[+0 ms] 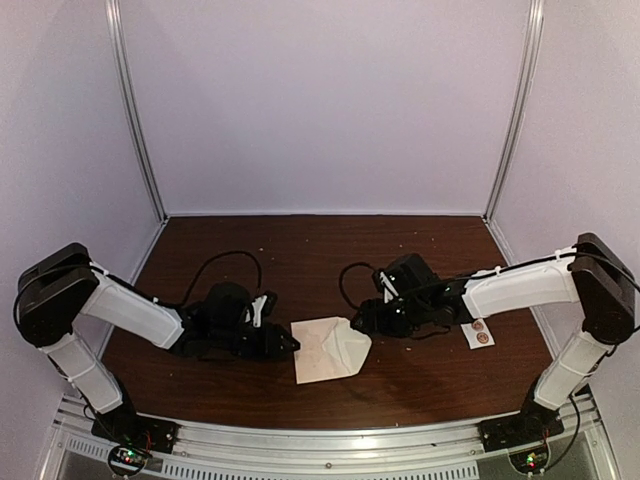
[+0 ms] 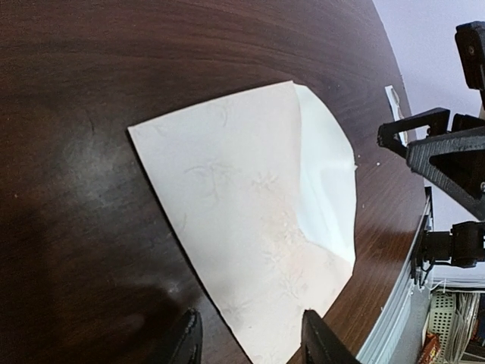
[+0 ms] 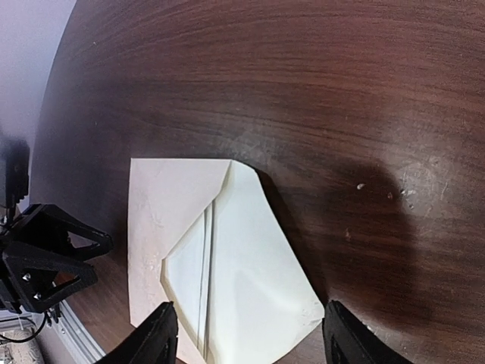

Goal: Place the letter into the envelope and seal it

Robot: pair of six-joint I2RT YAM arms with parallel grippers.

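Observation:
The cream-tan envelope (image 1: 318, 352) lies flat on the dark wood table (image 1: 300, 250), between my two grippers. Its flap (image 3: 261, 258) stands open, white inner side up, toward the right arm. In the envelope's mouth I see white folded edges of the letter (image 3: 191, 262); the rest of it is hidden inside. My left gripper (image 1: 290, 345) is open, fingertips either side of the envelope's near corner (image 2: 265, 334), holding nothing. My right gripper (image 1: 365, 325) is partly open just above the flap's edge, its fingers (image 3: 161, 334) apart from the paper.
A white strip with round stickers (image 1: 480, 335) lies on the table right of the right gripper. Black cables (image 1: 215, 265) trail behind both arms. A metal rail (image 1: 330, 440) runs along the near edge, and pale walls enclose the table.

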